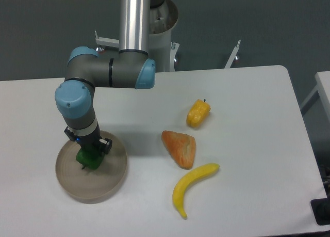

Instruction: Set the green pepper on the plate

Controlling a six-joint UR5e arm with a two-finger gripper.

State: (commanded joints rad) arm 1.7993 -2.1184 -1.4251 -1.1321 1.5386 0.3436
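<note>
The gripper (88,157) is hanging over the plate (111,183) near the table's front-left corner; jaws clamped on the green pepper (90,160), seemingly for setting it down.

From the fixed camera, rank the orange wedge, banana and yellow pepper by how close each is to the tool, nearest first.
The tool is over the plate, at the green pepper.
1. Orange wedge, to the right of the plate.
2. Banana, lower right, toward the front edge.
3. Yellow pepper, upper right, toward the back.
</note>
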